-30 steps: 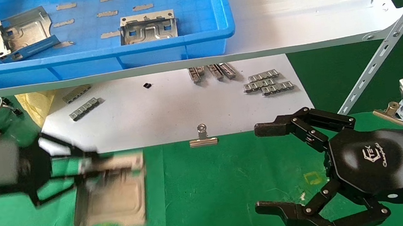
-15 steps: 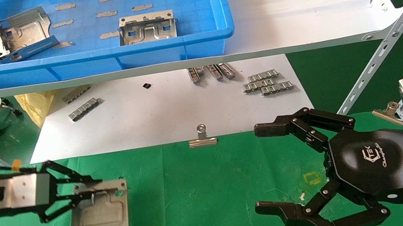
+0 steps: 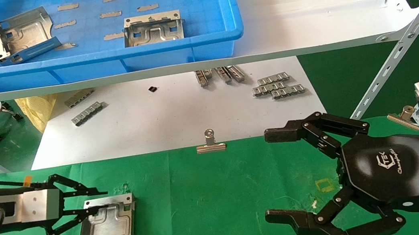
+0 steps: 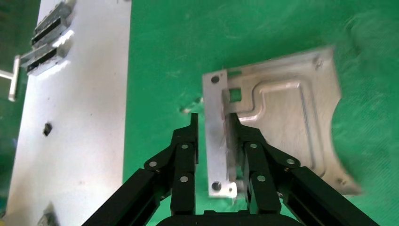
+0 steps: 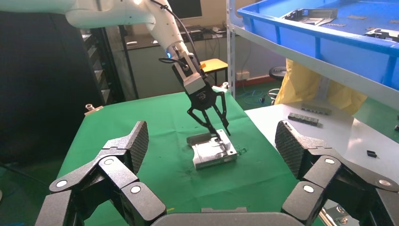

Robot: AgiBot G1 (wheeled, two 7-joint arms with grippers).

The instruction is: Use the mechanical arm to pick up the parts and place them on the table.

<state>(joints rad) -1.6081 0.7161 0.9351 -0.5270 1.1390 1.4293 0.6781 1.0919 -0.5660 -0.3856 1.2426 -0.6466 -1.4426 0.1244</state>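
Observation:
A silver bracket part (image 3: 106, 225) lies flat on the green cloth table (image 3: 212, 198) at the front left. My left gripper (image 3: 101, 200) is open, with its fingers straddling the part's upturned far edge (image 4: 217, 132); one finger (image 4: 186, 150) stands clear of the edge. The part also shows in the left wrist view (image 4: 291, 117) and the right wrist view (image 5: 214, 151). Two more parts (image 3: 22, 35) (image 3: 153, 29) lie in the blue bin (image 3: 104, 54) on the upper shelf. My right gripper (image 3: 272, 176) is open and empty over the cloth at the right.
A white lower shelf board (image 3: 161, 119) carries ribbed metal strips (image 3: 278, 85) (image 3: 87, 112). Binder clips (image 3: 210, 143) (image 3: 403, 116) sit at the cloth's far edge. A slanted shelf strut (image 3: 399, 52) runs at the right. A yellow mark (image 3: 325, 185) lies near the right gripper.
The left gripper came down with the part, which was tilted in the air and now lies flat on the cloth. Its fingers have spread slightly around the part's edge. The right arm has not moved.

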